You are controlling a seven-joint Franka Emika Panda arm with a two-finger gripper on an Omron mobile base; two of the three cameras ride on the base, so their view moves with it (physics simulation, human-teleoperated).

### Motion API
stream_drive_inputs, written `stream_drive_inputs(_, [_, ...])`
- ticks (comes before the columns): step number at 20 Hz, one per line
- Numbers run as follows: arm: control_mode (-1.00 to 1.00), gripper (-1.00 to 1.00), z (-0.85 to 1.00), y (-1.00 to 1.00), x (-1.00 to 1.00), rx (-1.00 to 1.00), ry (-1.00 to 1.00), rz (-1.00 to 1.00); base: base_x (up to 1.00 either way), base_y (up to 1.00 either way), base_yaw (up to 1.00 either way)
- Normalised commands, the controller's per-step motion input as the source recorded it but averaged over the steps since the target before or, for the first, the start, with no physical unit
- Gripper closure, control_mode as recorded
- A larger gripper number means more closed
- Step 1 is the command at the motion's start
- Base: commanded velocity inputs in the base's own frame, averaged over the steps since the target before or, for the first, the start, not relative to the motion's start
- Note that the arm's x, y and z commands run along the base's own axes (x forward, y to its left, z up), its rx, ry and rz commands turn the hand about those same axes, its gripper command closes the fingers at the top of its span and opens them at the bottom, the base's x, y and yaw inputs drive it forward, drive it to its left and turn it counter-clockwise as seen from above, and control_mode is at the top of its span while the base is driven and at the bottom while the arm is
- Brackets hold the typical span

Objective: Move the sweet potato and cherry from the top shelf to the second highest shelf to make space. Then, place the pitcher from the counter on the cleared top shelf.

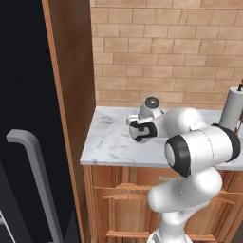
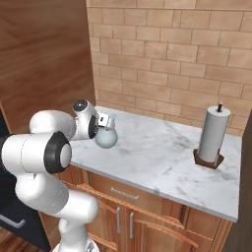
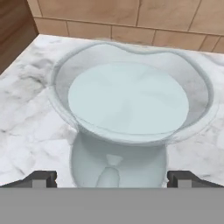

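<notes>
The pitcher [image 3: 127,105], a pale blue-green glassy jug with a flared rim, stands upright on the marbled counter [image 3: 26,109] near its left end. Seen from the hand, it sits right under my gripper [image 3: 113,179]. The gripper is open, one dark fingertip [image 3: 41,178] on each side of the bulbous body and not touching it. From the right base the gripper [image 2: 106,121] hangs at the neck of the pitcher [image 2: 106,139]. From the left base my hand [image 1: 141,129] covers the jug. The sweet potato, the cherry and both shelves are out of view.
A tall grey paper-towel roll [image 2: 213,132] on a dark stand rises at the counter's right end. A wooden side panel [image 1: 71,71] and a dark door with a grey handle [image 1: 33,161] stand to the left. A brick wall [image 2: 172,59] backs the counter [image 2: 162,157].
</notes>
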Motion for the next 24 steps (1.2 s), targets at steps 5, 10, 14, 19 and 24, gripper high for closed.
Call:
stream_drive_inputs(5, [-1.0,-1.0,-0.25,0.0,0.27,0.0,0.0,0.0,0.0,0.0,0.0])
stream_drive_inputs(10, [-1.0,1.0,-0.3,0.0,0.16,-0.02,0.0,0.0,0.0,0.0,0.0])
stream_drive_inputs(14, [-1.0,1.0,-0.38,0.0,0.01,-0.03,0.0,0.0,0.0,0.0,0.0])
stream_drive_inputs(19, [-1.0,1.0,-0.21,0.0,0.0,-0.01,0.0,0.0,0.0,0.0,0.0])
stream_drive_inputs(24, [-1.0,1.0,-0.01,0.0,0.01,0.0,0.0,0.0,0.0,0.0,0.0])
